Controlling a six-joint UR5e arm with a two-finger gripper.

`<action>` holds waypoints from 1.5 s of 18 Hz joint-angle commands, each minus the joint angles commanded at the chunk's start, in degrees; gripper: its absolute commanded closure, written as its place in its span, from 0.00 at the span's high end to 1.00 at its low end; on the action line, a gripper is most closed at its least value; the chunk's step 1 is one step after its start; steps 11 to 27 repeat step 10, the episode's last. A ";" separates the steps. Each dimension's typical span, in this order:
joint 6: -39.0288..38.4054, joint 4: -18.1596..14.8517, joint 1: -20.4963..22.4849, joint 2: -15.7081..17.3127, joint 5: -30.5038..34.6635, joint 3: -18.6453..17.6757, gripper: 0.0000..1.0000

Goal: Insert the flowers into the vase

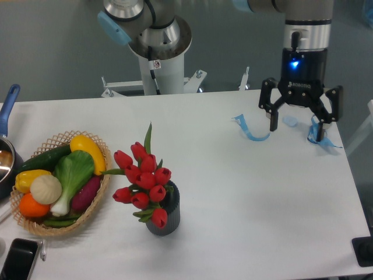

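Hanging above the worktop's [245,192] far right part, the tool [301,123] is spread wide, grasping nothing. The flowers [141,178] lie well apart from it, to the near left, already seated in the vase [166,217], stems downward, heads leaning toward the basket [96,201]. By this showing, insertion is done.

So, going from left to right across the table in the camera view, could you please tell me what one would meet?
Blue-handled pot → wicker basket of vegetables → flowers in the vase → blue tape strips → open claw.
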 joint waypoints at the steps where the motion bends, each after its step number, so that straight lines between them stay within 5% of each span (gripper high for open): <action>1: 2.03 -1.33 0.09 0.18 1.41 0.35 1.00; 27: 2.05 -1.17 -0.44 0.36 1.86 0.18 1.00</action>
